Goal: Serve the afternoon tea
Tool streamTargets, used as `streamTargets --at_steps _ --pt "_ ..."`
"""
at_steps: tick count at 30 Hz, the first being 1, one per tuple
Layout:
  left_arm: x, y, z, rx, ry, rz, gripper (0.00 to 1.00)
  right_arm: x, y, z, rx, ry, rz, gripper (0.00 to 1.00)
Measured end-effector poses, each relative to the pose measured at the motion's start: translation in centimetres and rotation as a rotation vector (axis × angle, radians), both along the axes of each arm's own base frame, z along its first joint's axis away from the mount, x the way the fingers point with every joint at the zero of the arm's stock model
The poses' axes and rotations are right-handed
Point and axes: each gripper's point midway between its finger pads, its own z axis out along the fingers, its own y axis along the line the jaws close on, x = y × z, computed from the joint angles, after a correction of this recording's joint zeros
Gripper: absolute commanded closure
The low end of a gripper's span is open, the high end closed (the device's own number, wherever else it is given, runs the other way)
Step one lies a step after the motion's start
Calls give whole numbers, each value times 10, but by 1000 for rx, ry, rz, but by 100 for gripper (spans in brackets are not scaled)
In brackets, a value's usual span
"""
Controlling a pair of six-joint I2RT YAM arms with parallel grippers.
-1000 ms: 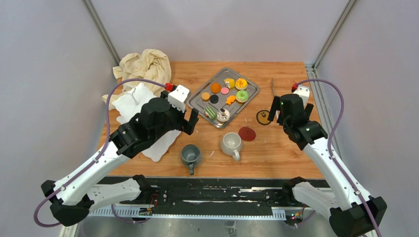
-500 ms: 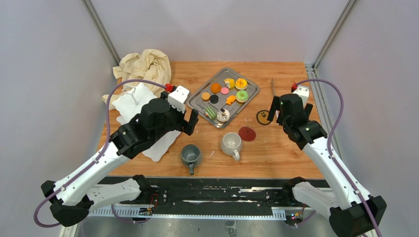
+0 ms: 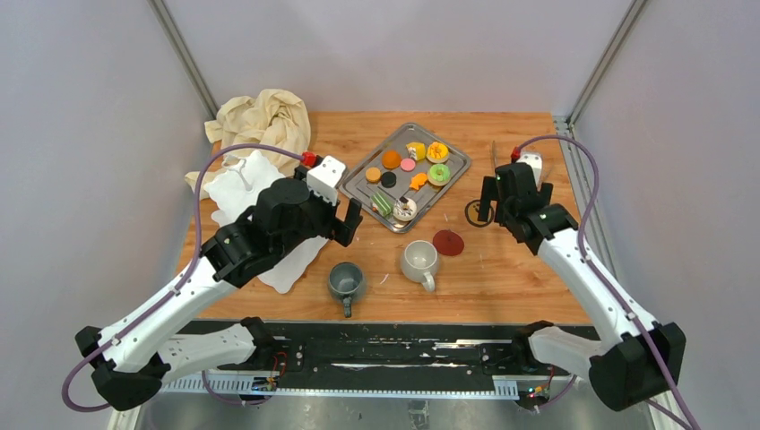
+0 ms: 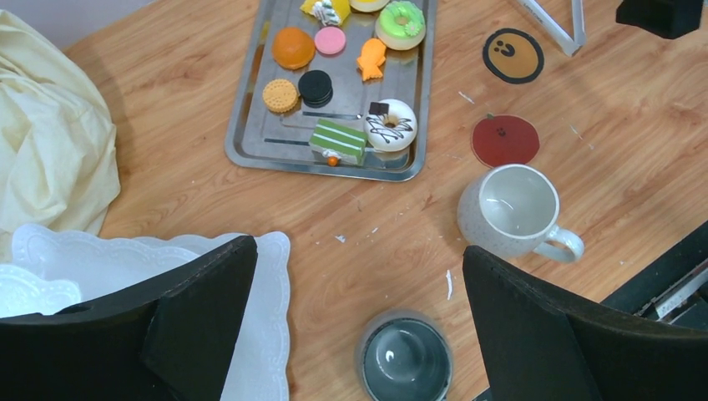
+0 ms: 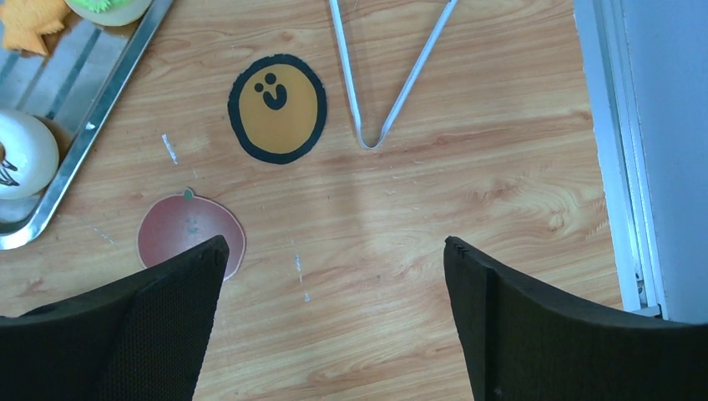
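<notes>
Wood forms the bench (image 3: pixel 502 278). Nearest the arm bases, the grey mug (image 3: pixel 346 280) stands upright with its handle toward the near edge. The white mug (image 3: pixel 418 260) stands just beside it to the right, empty. Neither mug has moved since the earlier frame. A red coaster (image 3: pixel 448 243) lies flat right of the white mug, with a yellow smiley coaster (image 3: pixel 478 213) beyond it.

The left gripper (image 4: pixel 359 251) hovers with fingers spread wide, holding nothing, above the edge of the white scalloped stand plates (image 4: pixel 92 259) lying flat at left. Its position matches the earlier frame.

The right gripper (image 5: pixel 334 242), likewise spread and empty, has lowered slightly. It hangs over bare bench near the two coasters, with a white bent rod (image 5: pixel 392 75) beyond.

Farther back, the steel tray (image 4: pixel 288 138) holds the pastries (image 4: pixel 294 48), including the green ring doughnut (image 4: pixel 401 15), all unchanged. The beige cloth (image 3: pixel 264 116) lies bunched at the far left corner.
</notes>
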Motion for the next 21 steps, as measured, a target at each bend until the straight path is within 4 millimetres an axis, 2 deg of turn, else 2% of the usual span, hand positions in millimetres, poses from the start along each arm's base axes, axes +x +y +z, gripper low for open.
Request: streamTargets --at_steps 4,13,17,21 --pt "0 -3 -2 1 7 -11 2 15 -3 -10 -13 78 5 1" --pt "1 -7 -12 19 25 -20 2 52 -54 -49 93 242 -142 3" --pt "1 -5 -20 37 34 -18 2 73 -61 -68 113 296 -161 3" --pt "1 -4 -20 40 32 -13 2 86 -70 -89 159 346 -195 4"
